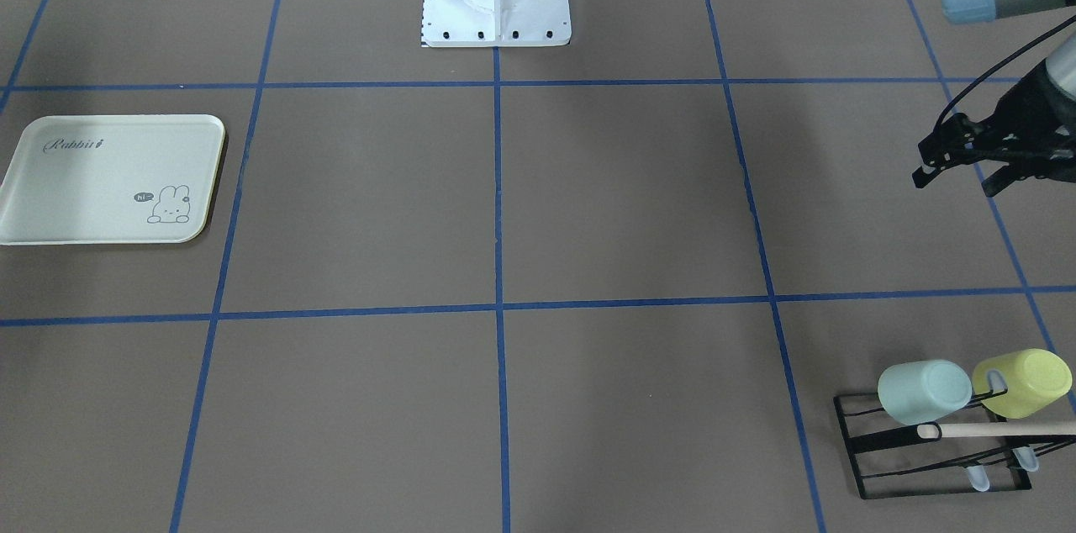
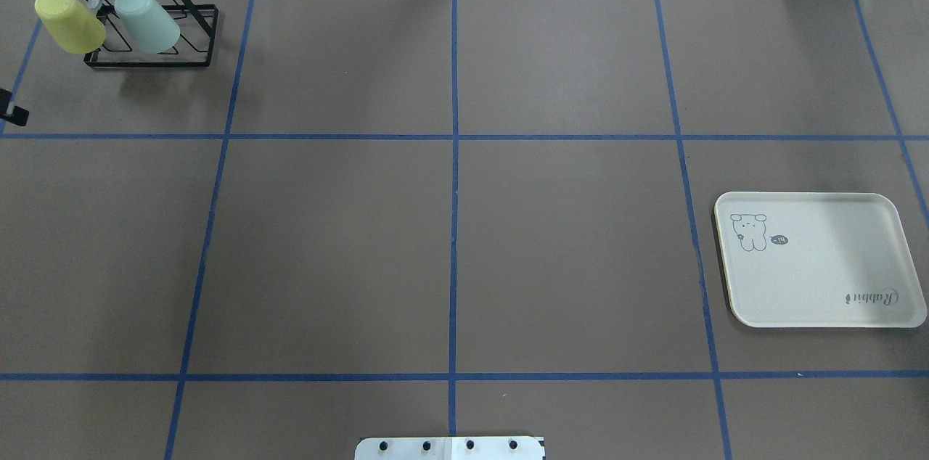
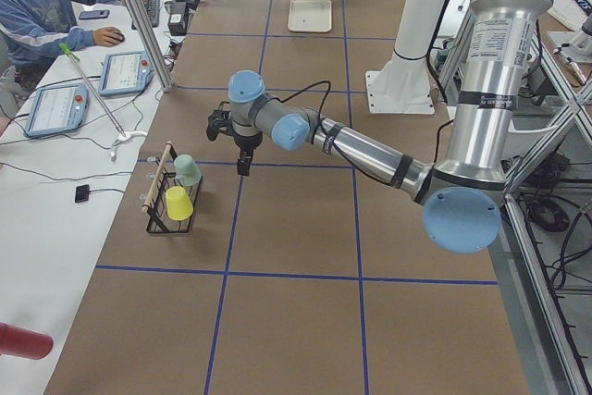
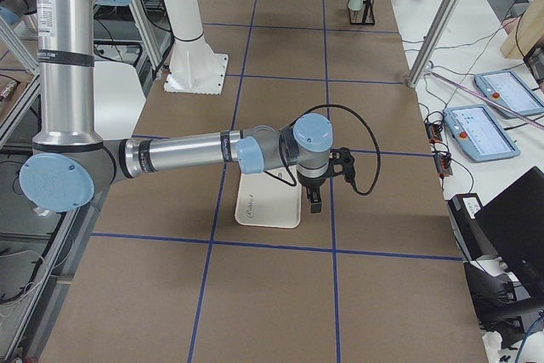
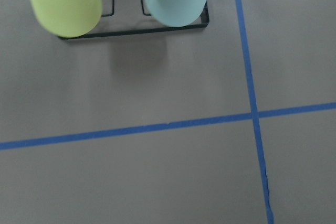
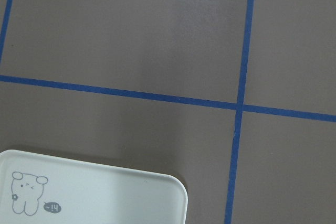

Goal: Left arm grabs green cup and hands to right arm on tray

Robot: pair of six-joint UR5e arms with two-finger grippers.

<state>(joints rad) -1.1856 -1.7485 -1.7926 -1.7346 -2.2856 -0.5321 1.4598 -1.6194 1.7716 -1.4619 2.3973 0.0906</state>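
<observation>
Exterior front-facing view: the green cup (image 1: 923,392) sits tilted on a black rack (image 1: 874,466), touching or just beside a yellow cup (image 1: 1021,382). The left gripper (image 1: 954,182) hovers well apart from them, jaws seemingly spread. The tray (image 1: 50,222) lies at the table's other end. The right gripper (image 4: 314,201) is out of this view, and it is parted.

Yellow cup (image 1: 1027,382) on black rack (image 1: 851,447)
</observation>
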